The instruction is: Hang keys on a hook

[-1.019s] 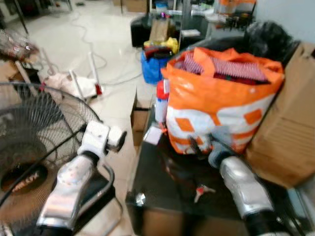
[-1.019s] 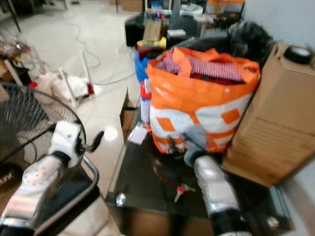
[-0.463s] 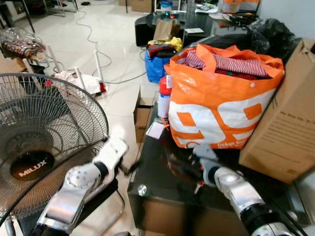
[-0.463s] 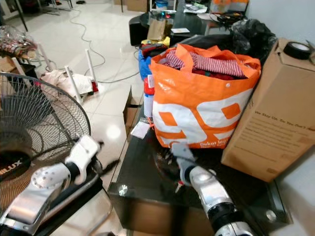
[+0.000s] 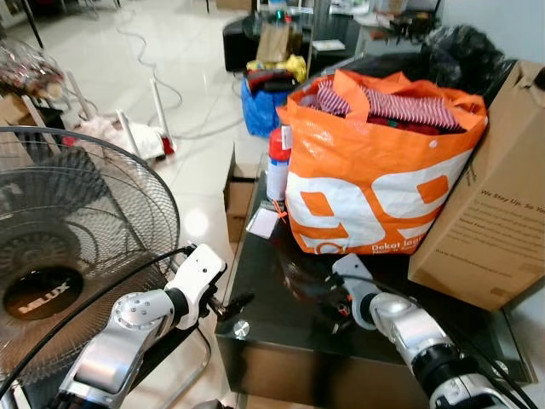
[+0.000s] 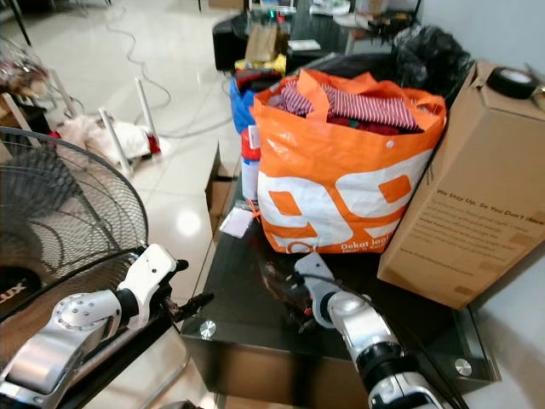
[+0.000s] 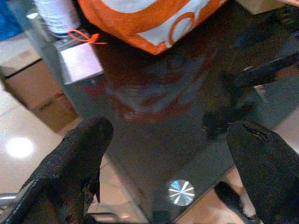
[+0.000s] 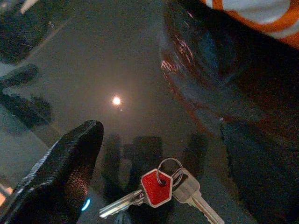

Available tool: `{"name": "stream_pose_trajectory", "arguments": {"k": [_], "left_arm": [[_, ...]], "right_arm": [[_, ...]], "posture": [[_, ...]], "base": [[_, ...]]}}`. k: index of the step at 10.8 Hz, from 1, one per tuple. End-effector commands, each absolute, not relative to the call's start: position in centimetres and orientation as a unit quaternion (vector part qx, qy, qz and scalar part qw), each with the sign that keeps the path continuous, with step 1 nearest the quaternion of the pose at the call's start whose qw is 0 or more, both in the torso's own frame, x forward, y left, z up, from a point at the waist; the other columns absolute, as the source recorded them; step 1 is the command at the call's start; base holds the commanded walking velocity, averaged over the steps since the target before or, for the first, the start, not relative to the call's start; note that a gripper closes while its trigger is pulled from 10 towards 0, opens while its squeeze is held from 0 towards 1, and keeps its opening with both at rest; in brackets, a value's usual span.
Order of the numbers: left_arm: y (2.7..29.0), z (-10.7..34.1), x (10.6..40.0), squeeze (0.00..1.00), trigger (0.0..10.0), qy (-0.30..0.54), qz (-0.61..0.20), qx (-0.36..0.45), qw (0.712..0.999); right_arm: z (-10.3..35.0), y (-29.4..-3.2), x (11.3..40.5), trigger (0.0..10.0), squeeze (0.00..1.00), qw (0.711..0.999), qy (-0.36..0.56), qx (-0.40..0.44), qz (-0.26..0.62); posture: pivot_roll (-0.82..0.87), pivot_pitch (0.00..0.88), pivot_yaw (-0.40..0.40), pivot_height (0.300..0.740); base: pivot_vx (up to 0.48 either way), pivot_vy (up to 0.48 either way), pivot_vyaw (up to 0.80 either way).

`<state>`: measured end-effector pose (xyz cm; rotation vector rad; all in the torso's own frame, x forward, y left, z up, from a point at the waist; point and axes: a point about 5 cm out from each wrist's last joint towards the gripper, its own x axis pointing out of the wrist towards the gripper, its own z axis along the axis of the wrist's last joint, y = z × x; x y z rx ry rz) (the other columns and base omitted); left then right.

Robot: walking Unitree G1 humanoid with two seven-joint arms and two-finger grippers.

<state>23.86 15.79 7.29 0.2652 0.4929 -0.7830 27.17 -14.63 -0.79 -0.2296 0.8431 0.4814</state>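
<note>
Nothing hung yet! Keys [image 8: 161, 188] lie flat on the dark glass counter [image 5: 281, 319], right end effector [image 8: 154, 163] spread wide just over them, gripping nothing. Left end effector [image 7: 173, 158] waits released at the counter's edge. Pickup, then hook.

Your right gripper [image 8: 154, 154] reaches forward and down, jaws spread wide. Your left gripper [image 7: 170, 140] extends forward, jaws also apart.
</note>
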Motion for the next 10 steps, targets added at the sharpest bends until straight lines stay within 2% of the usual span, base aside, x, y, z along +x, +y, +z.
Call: {"name": "stream_pose_trajectory", "arguments": {"k": [1,2,3,10], "left_arm": [[15.94,7.6,23.54,0.0,10.0,0.24,-0.388,0.119,0.882],[15.96,7.62,23.48,0.0,10.0,0.242,-0.391,0.117,0.88],[15.95,7.59,23.45,0.0,10.0,0.244,-0.394,0.117,0.879],[16.0,7.61,23.55,0.0,10.0,0.245,-0.396,0.116,0.877]], "right_arm": [[-1.02,-14.77,27.23,2.5,0.0,0.882,0.41,-0.103,0.211],[-1.2,-14.8,27.22,2.5,0.0,0.881,0.413,-0.106,0.203],[-1.49,-15.01,27.2,0.0,0.0,0.876,0.423,-0.129,0.193],[-1.79,-15.1,26.99,0.0,0.0,0.87,0.432,-0.132,0.197]], "posture": [[-0.04,0.0,-0.016,0.74],[-0.04,0.0,-0.015,0.74],[-0.04,0.0,-0.015,0.74],[-0.04,0.0,-0.014,0.74]], "base": [[0.0,0.0,0.0],[0.0,0.0,0.0],[0.0,0.0,0.0],[0.0,0.0,0.0]]}}
